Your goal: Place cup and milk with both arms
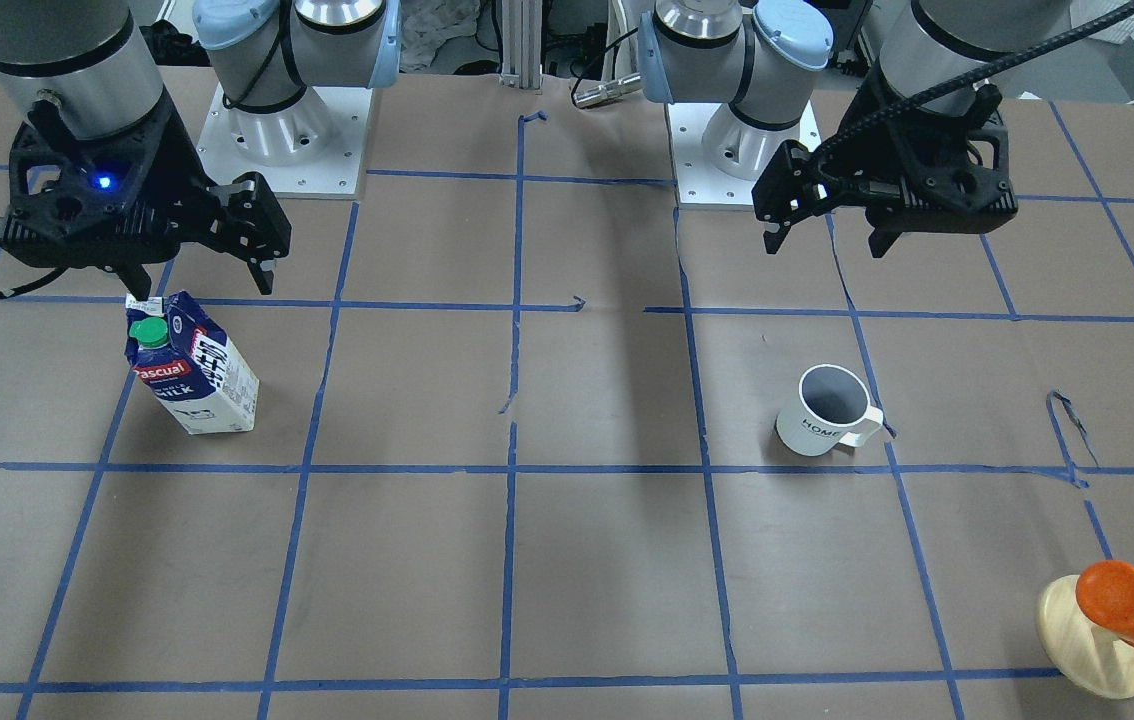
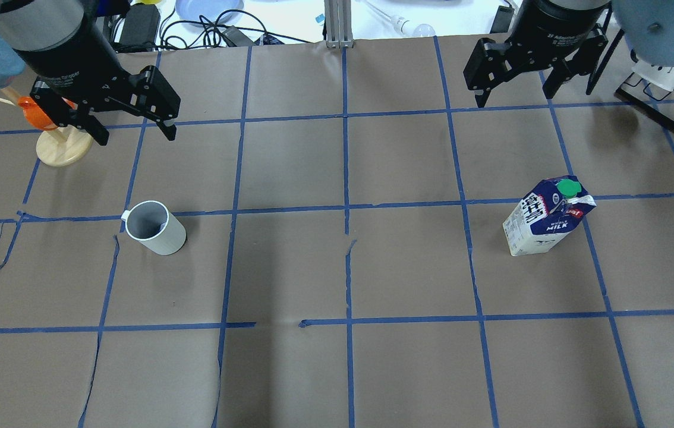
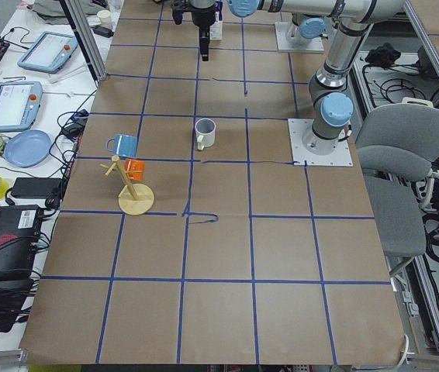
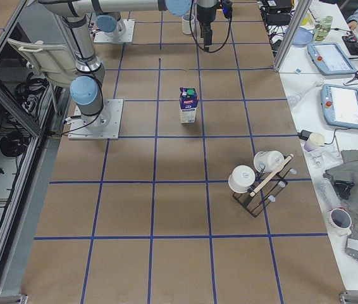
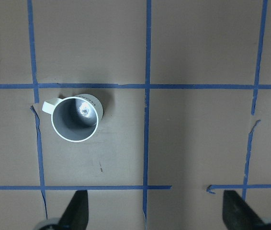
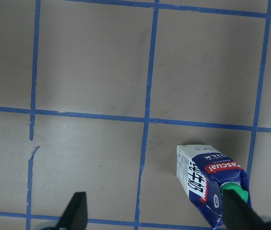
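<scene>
since neither item is held yet, hazards are listed from the robot's side of the table [image 2: 289,267] outward. item one, cup [image 2: 156,229]: upright on the brown paper, left half, handle turned away from the centre. in the left wrist view it sits off to one side, roughly in line with one finger rather than between the two, so a straight descent would likely land a fingertip on the rim and tip or skid it. item two, milk [image 2: 545,223]: upright, right half, set at an angle to the tape grid. in the right wrist view it lies close against one finger, so a drop could strike the gable or green cap and topple the carton, and jaws closing on its corners may twist it. item three, left gripper [image 2: 136,135]: raised, spread wide, empty. item four, right gripper [image 2: 515,98]: same. item five, wooden stand [image 2: 63,145]: far left, apart from the cup; a wide swing could clip it.
</scene>
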